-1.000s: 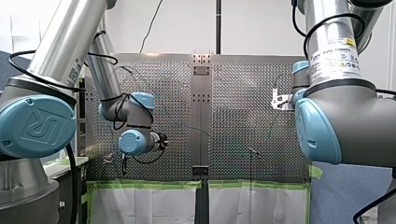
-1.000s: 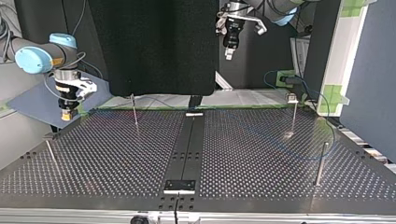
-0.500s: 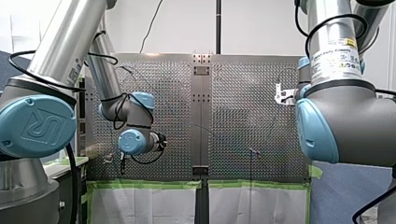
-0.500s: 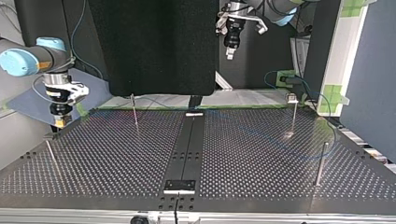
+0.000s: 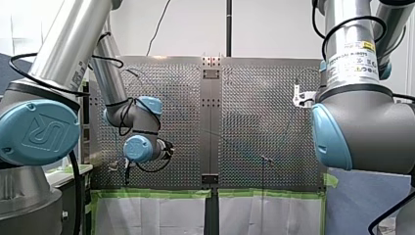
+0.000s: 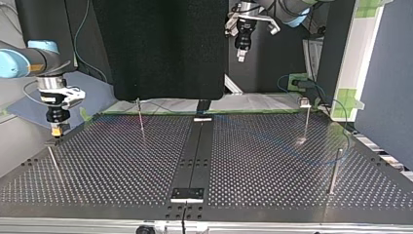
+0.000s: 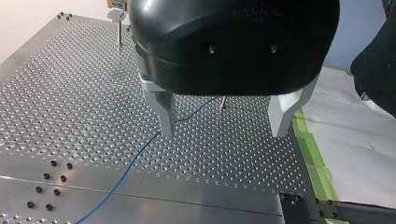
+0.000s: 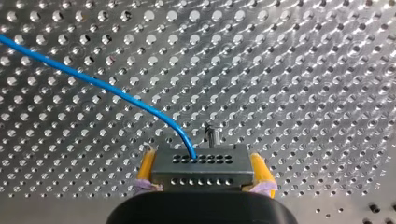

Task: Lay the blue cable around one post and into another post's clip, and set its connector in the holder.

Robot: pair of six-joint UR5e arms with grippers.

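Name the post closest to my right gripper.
The post at the top view's far left, just below my right gripper; the others stand farther off.

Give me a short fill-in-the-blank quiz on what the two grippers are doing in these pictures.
1. My right gripper is shut on the grey connector, and its pads are ____.
2. The cable leaving the connector is ____ in colour.
3. My left gripper is ____, holding nothing.
4. In the top view, my right gripper hangs at the view's ____ side.

Missing words: yellow; blue; open; left.
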